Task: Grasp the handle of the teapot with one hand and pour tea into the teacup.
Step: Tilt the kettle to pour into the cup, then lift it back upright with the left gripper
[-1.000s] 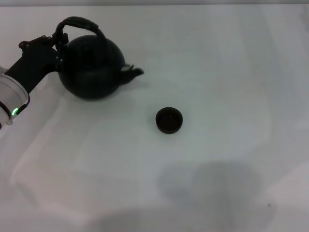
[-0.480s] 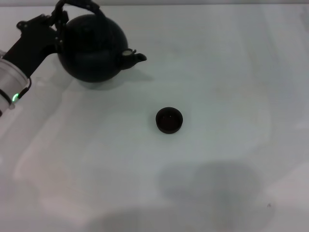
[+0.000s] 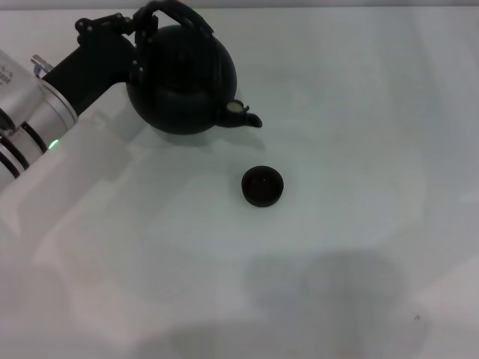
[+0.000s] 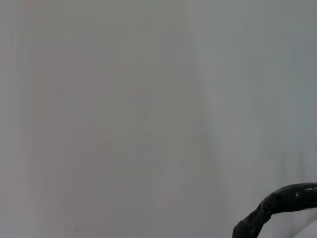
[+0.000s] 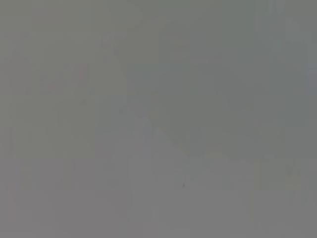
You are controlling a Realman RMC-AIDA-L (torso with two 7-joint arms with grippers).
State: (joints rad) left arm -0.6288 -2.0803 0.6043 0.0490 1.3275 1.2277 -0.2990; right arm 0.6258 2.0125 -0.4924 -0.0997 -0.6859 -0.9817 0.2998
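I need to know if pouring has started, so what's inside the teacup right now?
The teacup stands open on the table, and its inside looks uniformly dark. Whether there is tea in it cannot be told. The teapot, held by the left gripper, has its spout short of the cup.

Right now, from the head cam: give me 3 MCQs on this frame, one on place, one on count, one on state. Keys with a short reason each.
1. Where does the teacup sit relative to the teapot?
A. nearer the robot and to its right
B. behind the pot
C. inside the pot

2. How many cups stand on the table?
A. three
B. one
C. none

3. What is the left gripper doing?
A. parked away from the pot
B. resting in the cup
C. shut on the handle

Key:
1 A: the cup lies below and right of the pot in the head view, just beyond the spout tip.
2 B: only one small dark cup shows.
3 C: the gripper meets the hoop at its left end, and the pot looks lifted, its shadow offset beneath it.
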